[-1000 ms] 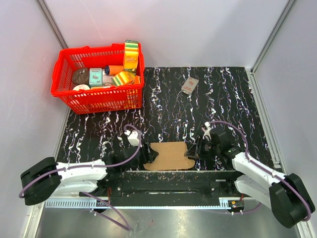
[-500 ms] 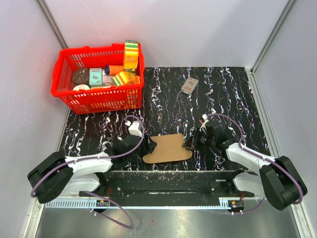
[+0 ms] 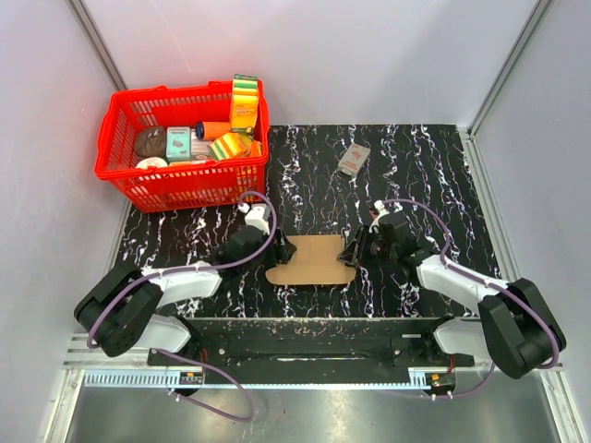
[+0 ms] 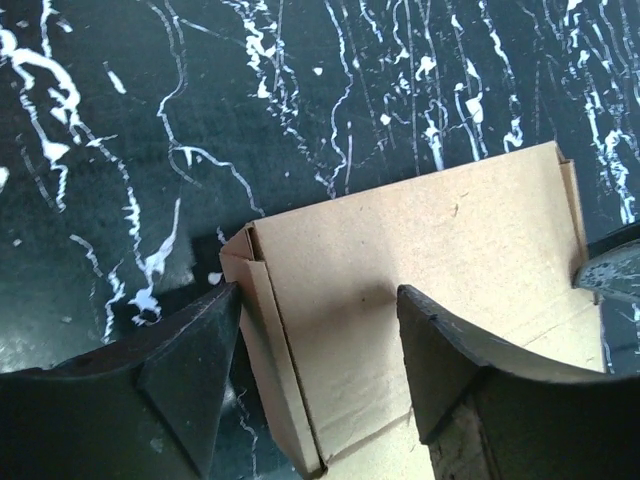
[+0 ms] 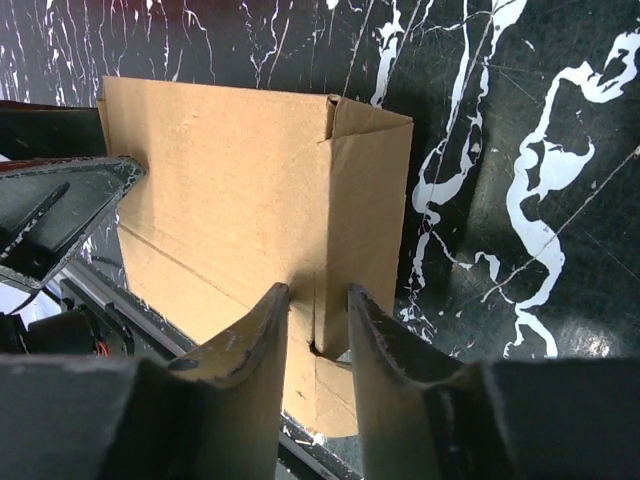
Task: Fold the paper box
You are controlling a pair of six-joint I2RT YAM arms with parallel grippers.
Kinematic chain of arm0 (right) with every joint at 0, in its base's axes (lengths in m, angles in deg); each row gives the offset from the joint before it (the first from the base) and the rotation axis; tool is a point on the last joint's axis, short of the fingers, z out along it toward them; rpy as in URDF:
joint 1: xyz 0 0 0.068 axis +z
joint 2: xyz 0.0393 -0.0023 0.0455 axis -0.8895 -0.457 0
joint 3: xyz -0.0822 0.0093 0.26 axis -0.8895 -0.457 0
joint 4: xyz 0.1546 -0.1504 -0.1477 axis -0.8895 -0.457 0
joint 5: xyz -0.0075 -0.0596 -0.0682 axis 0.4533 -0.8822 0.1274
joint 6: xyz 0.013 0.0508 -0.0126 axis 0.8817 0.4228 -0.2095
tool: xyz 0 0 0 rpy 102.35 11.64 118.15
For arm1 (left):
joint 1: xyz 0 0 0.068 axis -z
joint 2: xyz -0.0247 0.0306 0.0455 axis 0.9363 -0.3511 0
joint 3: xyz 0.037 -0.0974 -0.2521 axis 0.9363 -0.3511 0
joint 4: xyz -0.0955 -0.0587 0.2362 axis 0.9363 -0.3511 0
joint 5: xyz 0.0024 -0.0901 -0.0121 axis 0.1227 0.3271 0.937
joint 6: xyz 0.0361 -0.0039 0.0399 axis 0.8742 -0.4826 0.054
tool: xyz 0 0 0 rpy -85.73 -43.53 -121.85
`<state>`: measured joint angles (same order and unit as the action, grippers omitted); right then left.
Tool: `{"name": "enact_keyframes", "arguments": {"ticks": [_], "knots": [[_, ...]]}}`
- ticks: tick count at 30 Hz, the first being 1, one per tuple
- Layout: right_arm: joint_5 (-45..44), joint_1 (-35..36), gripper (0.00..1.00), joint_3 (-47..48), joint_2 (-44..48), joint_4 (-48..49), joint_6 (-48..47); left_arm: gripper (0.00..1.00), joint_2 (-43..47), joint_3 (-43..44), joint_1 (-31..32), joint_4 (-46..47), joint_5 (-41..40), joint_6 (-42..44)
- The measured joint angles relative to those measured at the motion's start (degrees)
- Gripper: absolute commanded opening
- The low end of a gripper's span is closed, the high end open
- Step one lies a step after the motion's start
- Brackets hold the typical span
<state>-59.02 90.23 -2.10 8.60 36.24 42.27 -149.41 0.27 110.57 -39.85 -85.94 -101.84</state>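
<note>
The paper box (image 3: 314, 262) is a brown cardboard sheet lying on the black marbled table, its left and right side flaps raised. My left gripper (image 3: 278, 247) is at its left end. In the left wrist view the gripper (image 4: 318, 295) is open, its fingers (image 4: 190, 370) wide apart astride the raised left flap of the box (image 4: 430, 240). My right gripper (image 3: 353, 251) is at the right end. In the right wrist view it (image 5: 315, 292) is partly open, its fingers on either side of the edge of the upright right flap of the box (image 5: 220, 180).
A red basket (image 3: 185, 189) with several packets stands at the back left. A small grey-and-red packet (image 3: 353, 159) lies at the back middle. The black rail (image 3: 305, 337) runs along the table's near edge, just below the box.
The box has moved away from the near rail towards the table's middle. Both grippers have moved with it, staying at its two ends.
</note>
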Motion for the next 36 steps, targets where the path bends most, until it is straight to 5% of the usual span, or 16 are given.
{"name": "enact_keyframes", "arguments": {"ticks": [3,6,27,36], "knots": [[-0.4,0.0,0.59,0.2,0.1,0.0,-0.4,0.75,-1.7,1.7,-1.0,0.6,2.2,1.0],[-1.4,0.0,0.65,0.3,0.4,-0.1,-1.1,0.81,-1.8,2.4,-1.4,0.9,3.5,1.4],[-1.7,0.0,0.66,4.8,7.3,-13.9,-8.3,0.78,15.6,-2.3,-2.2,-9.9,6.6,2.3],[3.6,0.0,0.63,5.8,7.6,-18.1,-9.6,0.71,18.5,-4.9,4.5,-12.7,8.7,0.8]]}}
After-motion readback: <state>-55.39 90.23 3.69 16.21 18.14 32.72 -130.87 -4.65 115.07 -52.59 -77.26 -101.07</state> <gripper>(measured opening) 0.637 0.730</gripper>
